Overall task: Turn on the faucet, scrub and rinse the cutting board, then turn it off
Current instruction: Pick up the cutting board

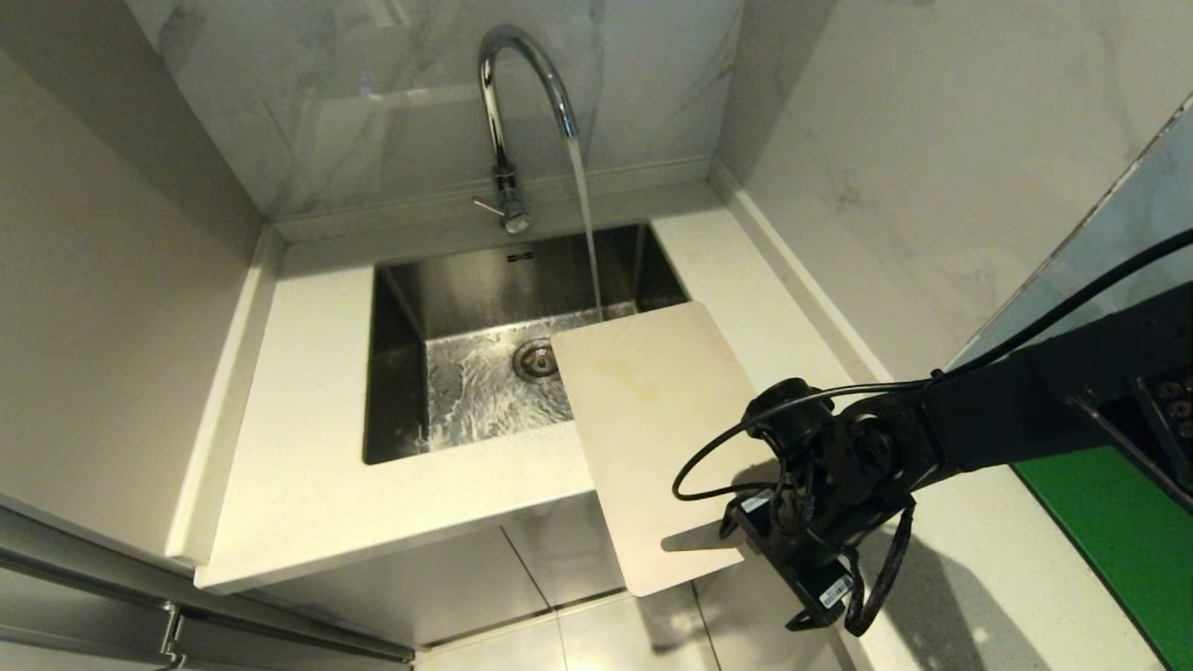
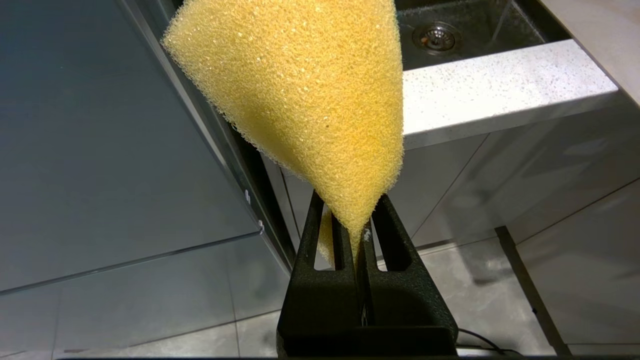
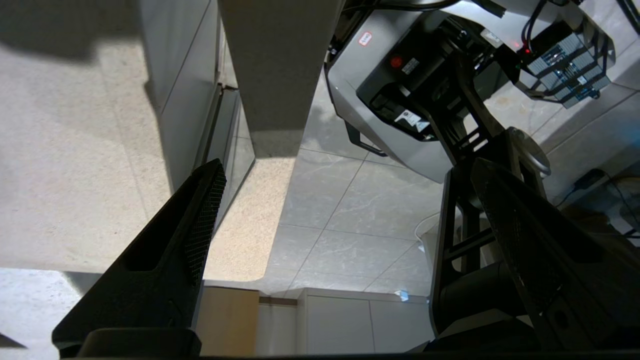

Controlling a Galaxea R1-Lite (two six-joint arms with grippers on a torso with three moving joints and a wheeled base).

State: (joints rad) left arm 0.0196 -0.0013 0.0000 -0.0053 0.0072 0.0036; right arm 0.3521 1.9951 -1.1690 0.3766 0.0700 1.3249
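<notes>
The cutting board (image 1: 652,438) overhangs the sink (image 1: 401,373), long axis toward the faucet (image 1: 508,121). Our right gripper (image 3: 345,220), spread wide, is nearest its overhanging end; our left gripper (image 2: 357,235) clamps the sponge (image 2: 300,95).

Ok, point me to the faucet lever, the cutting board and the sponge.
faucet lever (image 1: 486,207), head view, on the thin side lever at the tap's base.
cutting board (image 1: 652,410), head view, on its flat top face.
sponge (image 2: 310,85), left wrist view, on its broad yellow face.
</notes>
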